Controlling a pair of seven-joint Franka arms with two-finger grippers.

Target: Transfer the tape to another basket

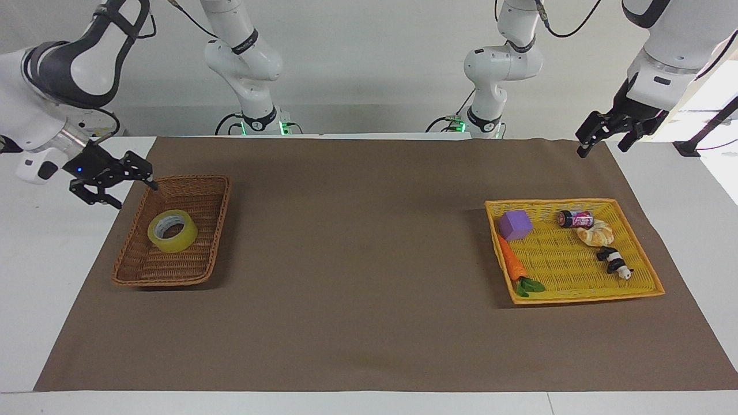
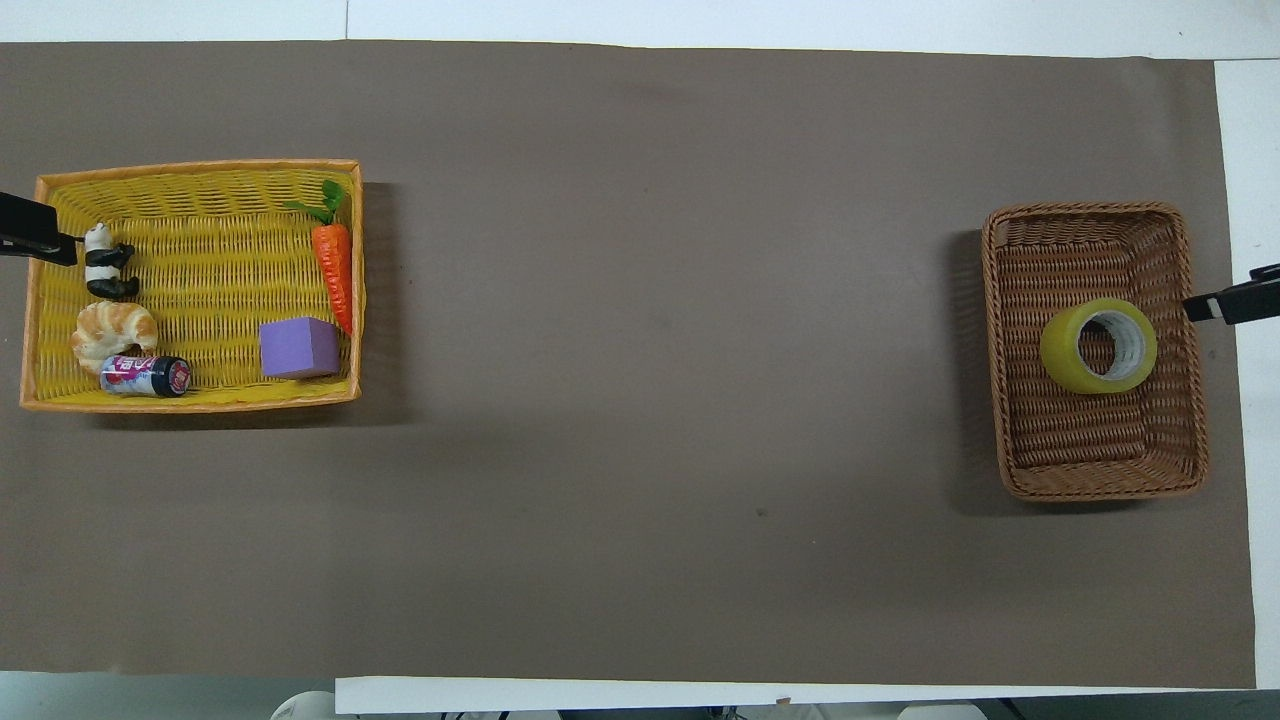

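Note:
The yellow tape lies free in the brown wicker basket at the right arm's end of the table. It leans a little on its side in the overhead view, near the middle of the basket. My right gripper is open and empty. It is raised over the basket's outer rim, apart from the tape, and only its tip shows in the overhead view. My left gripper is open and empty, waiting in the air over the mat's corner, by the yellow basket.
The yellow basket at the left arm's end holds a purple cube, a carrot, a croissant, a small can and a panda figure. A brown mat covers the table between the baskets.

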